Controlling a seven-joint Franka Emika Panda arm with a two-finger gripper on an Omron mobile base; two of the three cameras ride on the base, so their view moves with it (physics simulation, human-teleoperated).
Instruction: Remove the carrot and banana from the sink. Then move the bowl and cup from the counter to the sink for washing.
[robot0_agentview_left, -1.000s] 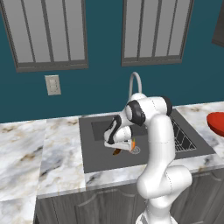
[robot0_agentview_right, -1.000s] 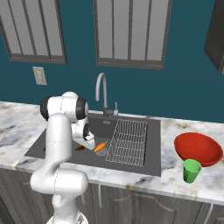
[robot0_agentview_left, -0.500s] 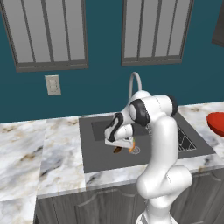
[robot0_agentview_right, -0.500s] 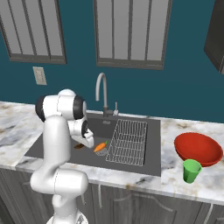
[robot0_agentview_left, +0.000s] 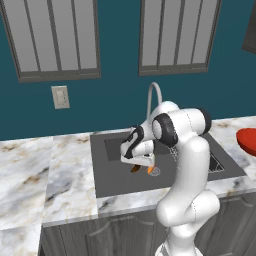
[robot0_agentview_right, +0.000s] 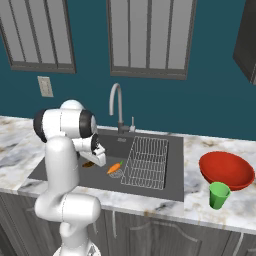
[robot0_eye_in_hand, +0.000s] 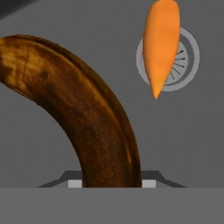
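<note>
Orange carrot (robot0_eye_in_hand: 160, 43) lies across the drain (robot0_eye_in_hand: 187, 57) beside the banana (robot0_eye_in_hand: 83, 113).

Quick count: one banana (robot0_eye_in_hand: 83, 113) and one carrot (robot0_eye_in_hand: 161, 41) down in the one sink (robot0_agentview_right: 170, 185), which has one drain (robot0_eye_in_hand: 190, 57), one wire rack (robot0_agentview_right: 146, 162) and one faucet (robot0_agentview_right: 116, 102). On the bench (robot0_agentview_right: 200, 202) there's one red bowl (robot0_agentview_right: 226, 170) and one green cup (robot0_agentview_right: 218, 195). Two windows (robot0_agentview_right: 147, 37), one wall outlet (robot0_agentview_left: 60, 97).
</note>
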